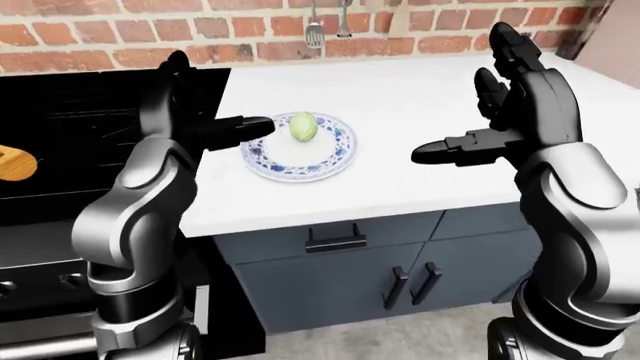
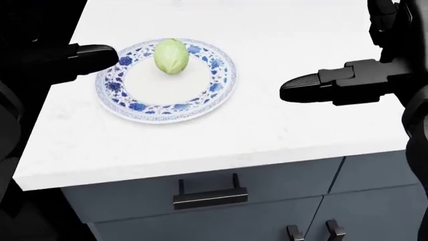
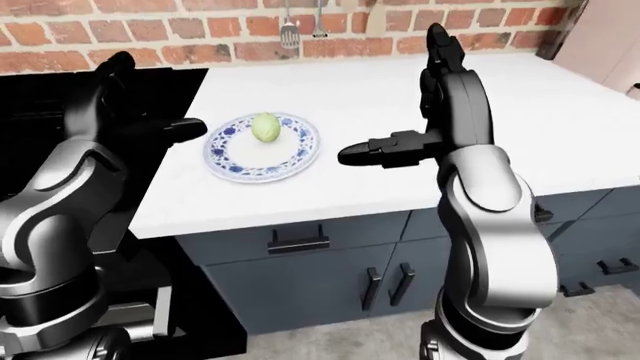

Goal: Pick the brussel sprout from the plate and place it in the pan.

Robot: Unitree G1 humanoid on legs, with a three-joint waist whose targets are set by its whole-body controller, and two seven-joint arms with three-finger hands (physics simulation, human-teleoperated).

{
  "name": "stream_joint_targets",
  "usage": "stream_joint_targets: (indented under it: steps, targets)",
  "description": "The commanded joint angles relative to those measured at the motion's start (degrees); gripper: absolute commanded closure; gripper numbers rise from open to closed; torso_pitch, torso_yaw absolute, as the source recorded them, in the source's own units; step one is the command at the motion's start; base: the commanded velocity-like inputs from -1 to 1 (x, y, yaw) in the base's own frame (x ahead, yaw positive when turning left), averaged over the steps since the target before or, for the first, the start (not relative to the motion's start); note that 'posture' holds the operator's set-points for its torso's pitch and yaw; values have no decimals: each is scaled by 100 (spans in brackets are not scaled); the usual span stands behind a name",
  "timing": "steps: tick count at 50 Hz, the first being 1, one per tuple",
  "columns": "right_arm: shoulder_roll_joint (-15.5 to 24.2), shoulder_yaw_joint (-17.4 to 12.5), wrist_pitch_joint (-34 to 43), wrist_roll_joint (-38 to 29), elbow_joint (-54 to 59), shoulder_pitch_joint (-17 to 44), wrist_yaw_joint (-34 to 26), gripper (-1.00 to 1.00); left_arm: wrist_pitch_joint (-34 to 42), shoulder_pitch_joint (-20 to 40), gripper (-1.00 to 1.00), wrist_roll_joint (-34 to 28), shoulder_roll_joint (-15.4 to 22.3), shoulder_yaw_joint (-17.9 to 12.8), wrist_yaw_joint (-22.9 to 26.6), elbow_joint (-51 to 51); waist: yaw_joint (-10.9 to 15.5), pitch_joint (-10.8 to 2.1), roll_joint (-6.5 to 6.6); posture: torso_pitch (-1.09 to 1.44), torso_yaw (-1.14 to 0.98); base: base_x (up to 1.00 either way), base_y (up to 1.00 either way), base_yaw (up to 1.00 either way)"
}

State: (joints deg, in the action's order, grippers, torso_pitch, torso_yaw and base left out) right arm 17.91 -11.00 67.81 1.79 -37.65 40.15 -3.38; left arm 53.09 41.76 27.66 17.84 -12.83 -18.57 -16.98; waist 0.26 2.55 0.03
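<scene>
**Green sprout on the plate, both hands spread**

Pale green sprout (image 2: pixel 171 56) sits on the blue-patterned plate (image 2: pixel 137 103) on the white counter (image 2: pixel 267 135). Left hand (image 1: pixel 195 112) hovers just beside the plate, fingers apart; right hand (image 1: pixel 505 112) is raised, fingers apart, empty.

Bench (image 2: pixel 281 130): white top over grey-blue cabinet doors, beside the black stove.
On bench: blue-patterned plate (image 2: pixel 134 103), near the stove-side edge.
Rest of bench: bare white.
</scene>
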Motion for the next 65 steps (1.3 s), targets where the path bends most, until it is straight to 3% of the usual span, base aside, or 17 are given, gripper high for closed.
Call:
stream_joint_targets:
  steps: [1,5,11,13,14,33,34,43,46,54,55,57,60,65]
  targets:
    - [71,-67,-177,-29,-171,175,19,-100,-214,197,-100,-5,74,-45,25,-214,2,-133,15,0,0,23,0,0]
    - [76,-47,-134,-39,-177,170,9,-100,-225,177,-100,-12,74,-49,35,-220,6,-89,38,0,0,22,0,0]
    - [67,-46,-135,-49,-173,173,7,-100,-305,150,-100,-54,62,-31,68,-162,19,-136,15,0,0,17,0,0]
    - [67,-49,-171,-59,-171,151,5,-100,-317,143,-100,-63,60,-31,82,-158,20,-61,-6,0,0,8,0,0]
    - [68,-47,-161,-65,-171,163,10,-100,-314,143,-100,-67,59,-30,83,-157,11,-171,1,0,0,0,0,0]
    - [83,-23,-179,-138,-171,119,-19,-100,-266,149,-100,-62,48,-34,66,-204,-38,-108,-11,0,0,0,0,0]
    - [80,2,-172,-151,-157,120,-29,-100,-248,152,-100,-53,50,-44,63,-219,41,-167,-2,0,0,0,0,40]
    - [75,-39,-125,-251,-178,178,-69,-100,-275,158,-100,-71,51,-42,81,-173,108,16,-113,0,0,0,0,80]
    - [70,-29,-174,-269,-116,156,-51,-100,-195,192,-100,-41,56,-52,43,-216,150,-48,-53,0,0,0,0,0]
    - [74,-40,-177,-284,-205,154,-98,-100,-294,143,-100,-107,33,-25,109,-145,47,-74,61,0,0,0,0,0]
    - [69,-44,-192,-276,-210,148,-104,-100,-226,154,-100,-85,34,-35,84,-202,26,-186,68,0,0,12,0,0]
    - [59,-41,-220,-261,-218,138,-110,-100,-315,111,-100,-117,28,-17,123,-151,35,-27,90,0,0,20,0,0]
    - [57,-23,-188,-259,-242,149,-108,-100,-303,114,-100,-117,24,-21,123,-163,28,74,92,0,0,28,0,0]
    - [62,-19,-194,-264,-245,138,-118,-100,-310,114,-100,-122,27,-34,133,-151,-16,69,226,0,0,31,0,0]
